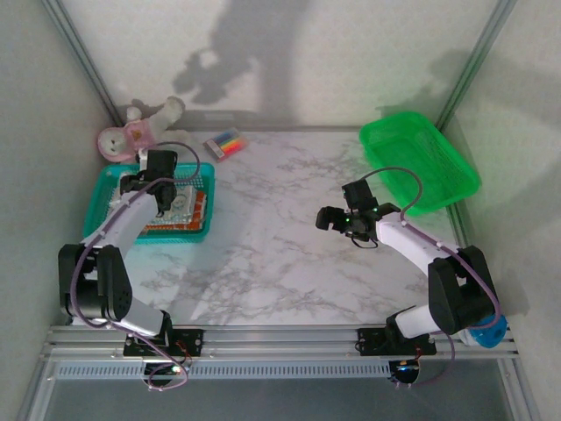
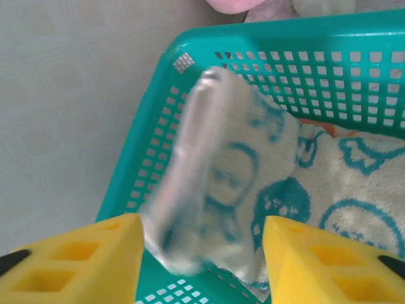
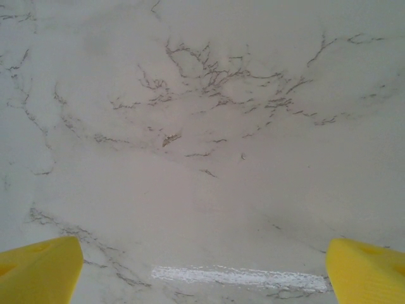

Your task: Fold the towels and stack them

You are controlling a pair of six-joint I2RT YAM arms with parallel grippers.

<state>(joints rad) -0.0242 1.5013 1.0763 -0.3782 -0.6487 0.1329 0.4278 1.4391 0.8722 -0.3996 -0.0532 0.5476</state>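
Towels [image 1: 180, 209]: lying in teal basket [image 1: 105, 189] at table's left, white-and-blue towel [image 2: 278, 183] uppermost, one fold raised and blurred. Left gripper [image 2: 202, 253]: jaws apart, flanking that raised fold, not pinching it. Right gripper [image 3: 202, 266]: jaws wide apart, empty, above marble table [image 3: 202, 126].

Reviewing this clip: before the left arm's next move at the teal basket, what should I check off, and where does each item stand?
1. Left claw open: ok, fingers apart on either side of the white-and-blue towel.
2. Towel free of the claw: cannot tell, its raised flap is blurred close to one finger.
3. Towel within the teal basket: ok.
4. Towel lying flat: not ok, one flap stands up.
5. Right claw open over bare table: ok.
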